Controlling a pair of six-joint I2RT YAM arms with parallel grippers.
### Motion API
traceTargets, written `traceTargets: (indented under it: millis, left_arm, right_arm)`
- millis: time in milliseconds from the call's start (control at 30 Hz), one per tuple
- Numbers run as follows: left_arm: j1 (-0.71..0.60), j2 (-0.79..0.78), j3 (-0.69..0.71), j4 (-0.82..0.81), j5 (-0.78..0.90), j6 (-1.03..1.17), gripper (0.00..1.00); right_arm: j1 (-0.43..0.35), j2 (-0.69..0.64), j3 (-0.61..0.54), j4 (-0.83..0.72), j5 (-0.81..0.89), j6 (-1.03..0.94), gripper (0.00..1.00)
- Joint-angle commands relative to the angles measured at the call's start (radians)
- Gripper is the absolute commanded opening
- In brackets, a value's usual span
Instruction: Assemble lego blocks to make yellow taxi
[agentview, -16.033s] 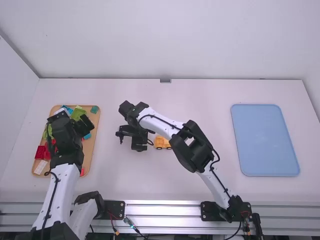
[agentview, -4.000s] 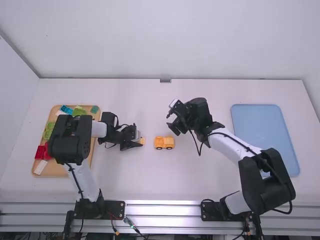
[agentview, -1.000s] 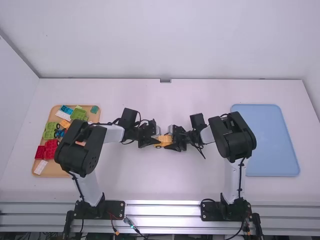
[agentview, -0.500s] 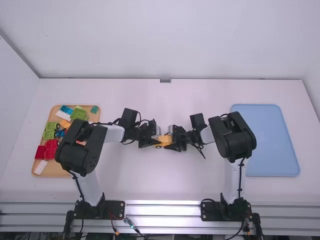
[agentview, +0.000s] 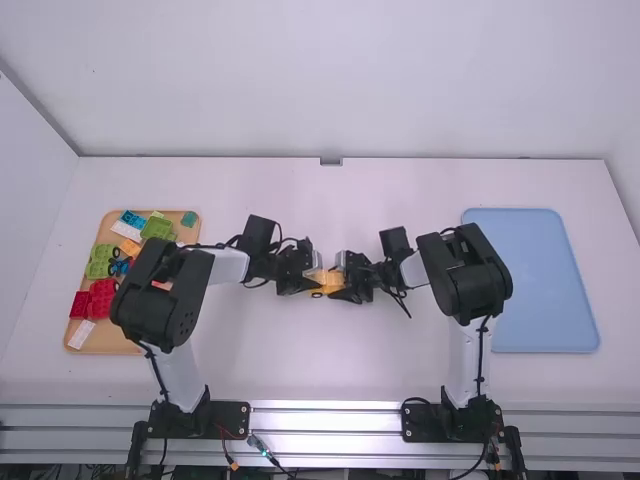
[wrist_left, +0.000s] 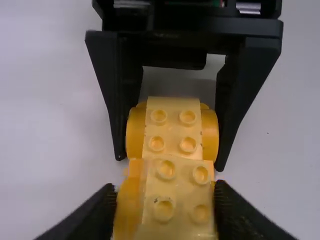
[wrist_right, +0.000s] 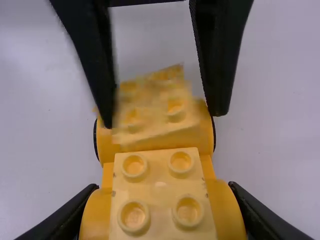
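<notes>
In the high view my left gripper (agentview: 310, 277) and right gripper (agentview: 345, 280) face each other at mid-table, with the yellow taxi body (agentview: 328, 282) between them. The left wrist view has my left gripper (wrist_left: 167, 205) shut on a studded yellow brick (wrist_left: 172, 200), tilted at the far end of the body (wrist_left: 172, 130). My right gripper (wrist_right: 162, 210) is shut on the sides of the studded body (wrist_right: 160, 192) in the right wrist view. Above the body's other end is the blurred brick (wrist_right: 155, 107); whether they touch I cannot tell.
A wooden tray (agentview: 110, 340) at the left holds red, green, blue and orange pieces, partly under the left arm. At the right lies a light blue mat (agentview: 540, 290), its near left part behind the right arm. Both arms reach over the middle of the white table (agentview: 330, 370).
Compared with four seconds ago, my left gripper has carried the yellow brick right to the body, and my right gripper has come down and taken hold of the body. The last second shows hardly any motion.
</notes>
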Motion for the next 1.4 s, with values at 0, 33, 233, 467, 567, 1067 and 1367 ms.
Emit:
traceTargets:
  millis: [0, 33, 233, 467, 567, 1067, 1367]
  left_arm:
    - [0.001, 0.021, 0.0, -0.015, 0.019, -0.001, 0.33]
    - [-0.001, 0.021, 0.0, -0.015, 0.019, -0.002, 0.31]
    - [-0.003, 0.021, 0.0, -0.019, 0.019, -0.055, 0.3]
    - [-0.003, 0.021, 0.0, -0.046, 0.019, -0.072, 0.32]
    - [-0.003, 0.021, 0.0, -0.046, 0.015, -0.072, 0.37]
    - [0.016, -0.047, 0.07, -0.135, 0.063, -0.068, 0.86]
    - [0.016, -0.076, 0.077, -0.167, 0.091, -0.072, 0.02]
  right_arm:
    - [0.005, 0.016, 0.007, -0.008, 0.032, 0.017, 0.43]
    - [0.005, 0.016, 0.007, -0.008, 0.032, 0.017, 0.43]
    - [0.005, 0.016, 0.007, -0.008, 0.032, 0.016, 0.43]
    - [0.005, 0.016, 0.007, -0.007, 0.032, 0.016, 0.42]
    - [0.005, 0.016, 0.007, -0.008, 0.032, 0.016, 0.42]
    - [0.005, 0.016, 0.007, -0.008, 0.032, 0.017, 0.43]
    - [0.005, 0.016, 0.007, -0.008, 0.032, 0.017, 0.43]
